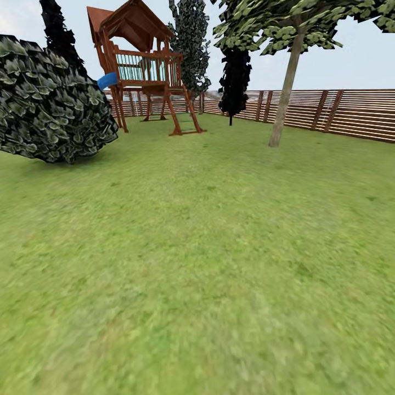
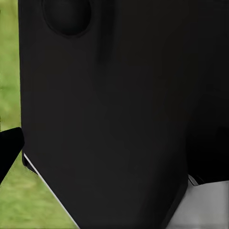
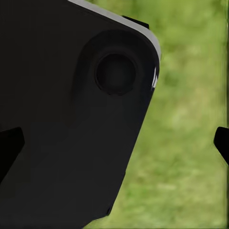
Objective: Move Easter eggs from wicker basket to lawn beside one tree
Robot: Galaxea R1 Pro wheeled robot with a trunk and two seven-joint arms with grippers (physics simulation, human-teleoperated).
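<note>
Our left wrist camera looks onto a broad black body panel [image 2: 109, 119], with one dark fingertip [image 2: 9, 148] at nine o'clock. In our right wrist view, dark fingertips [image 3: 9, 148] sit at nine and three o'clock, well apart, beside another black panel [image 3: 62, 119].

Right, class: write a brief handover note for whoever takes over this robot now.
Left gripper: cannot tell; its wrist view faces a black robot panel.
Right gripper: open, nothing between the dark fingertips, green grass behind.
Head view: wide green lawn, pale straight-trunked tree ahead right by the brown slat fence.
Done: nothing confirmed.
Left: locate basket and eggs, move all three beside one tree.
</note>
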